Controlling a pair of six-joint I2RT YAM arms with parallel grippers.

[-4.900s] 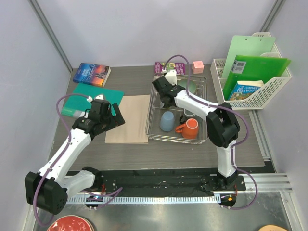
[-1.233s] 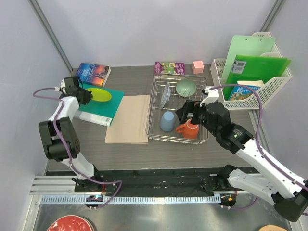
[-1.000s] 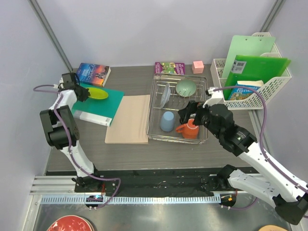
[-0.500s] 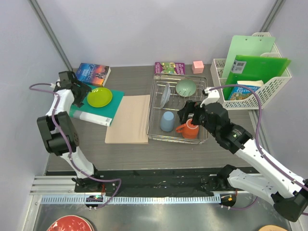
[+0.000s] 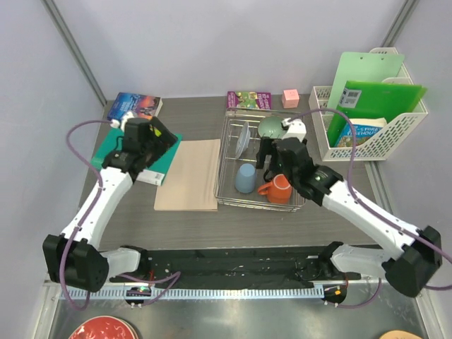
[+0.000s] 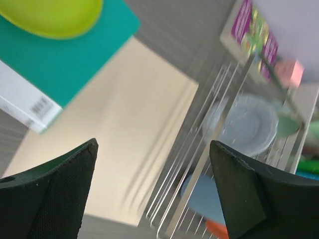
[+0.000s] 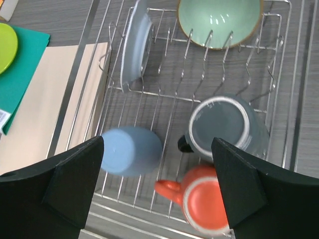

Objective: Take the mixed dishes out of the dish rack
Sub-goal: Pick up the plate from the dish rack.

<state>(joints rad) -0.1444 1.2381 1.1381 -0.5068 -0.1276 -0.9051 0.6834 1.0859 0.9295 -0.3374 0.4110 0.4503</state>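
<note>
The dish rack (image 5: pixel 258 205) sits on the bench (image 5: pixel 233 227) right of centre, and I count five pieces in it. On my right wrist view the white plate (image 7: pixel 135 45) stands on edge in the far-left slots. The sage-green bowl (image 7: pixel 219 20) leans in the far-right corner with its hollow toward the camera. Nearer me, the light blue cup (image 7: pixel 130 150) is on the left. The orange handled mug (image 7: pixel 205 203) is on the right, its handle pointing toward the cup. A grey mug (image 7: pixel 222 128) stands mouth down between the bowl and the orange mug.

My right tool (image 7: pixel 157 142) hangs over the middle of the rack, above the gap between the blue cup and the grey mug. Its jaws are spread wide and there is nothing between them.

The lime-green plate (image 6: pixel 52 17) is out of the rack. It lies flat on a teal book (image 6: pixel 75 59) at the left of the bench. A tan board (image 5: pixel 191 173) lies between that book and the rack, just beside both.

My left tool (image 6: pixel 153 144) is above the board's left part near the book, and it looks toward the rack. Its jaws are also wide apart and carry nothing.

Past the rack, a white slotted basket (image 5: pixel 367 145) holds green folders at the far right.
</note>
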